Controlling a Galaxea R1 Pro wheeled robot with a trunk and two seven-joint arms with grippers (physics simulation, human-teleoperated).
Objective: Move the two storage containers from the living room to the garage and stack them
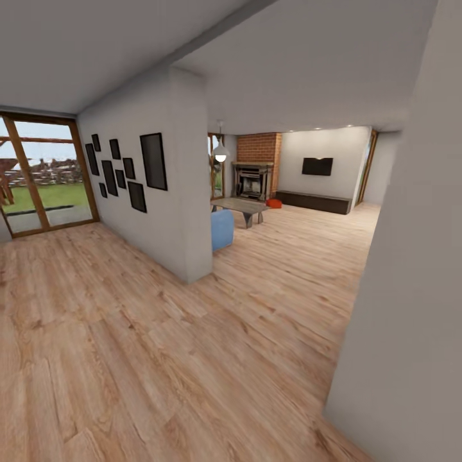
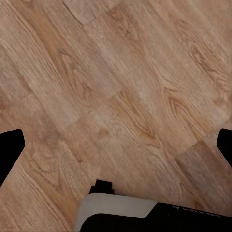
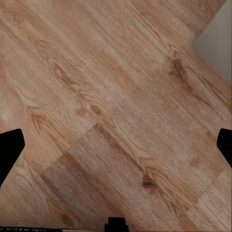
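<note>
Stage: you were in transit on the wood plank floor (image 1: 160, 359), facing the living room (image 1: 301, 212) through the opening between a white partition wall (image 1: 186, 212) and a grey wall (image 1: 410, 289) close on your right.

Container in view: one small orange-red shape (image 1: 274, 203) sat on the floor far ahead, just beside the brick fireplace (image 1: 256, 170) and at the far end of the long dark low cabinet (image 1: 314, 201). I judged it to be one of the two storage containers. It was too small to say whether it was one bin or both.

Bearing: it lay straight ahead and a little to your right, well apart from both arms.

Nearer arm: I judged the right arm slightly nearer, but at that range it hardly mattered; the base had to close the gap first.

Long axis and facing: could not be told at that size.

Obstacles on the line: a blue sofa end (image 1: 222, 229) and a low grey table (image 1: 240, 206) stood left of the direct path.

Left end effector (image 2: 116, 145): fingers spread wide, dark tips at either edge of the wrist view, bare planks between, holding nothing.

Right end effector (image 3: 116, 145): likewise spread wide and holding nothing, over planks with a corner of grey wall nearby.
</note>
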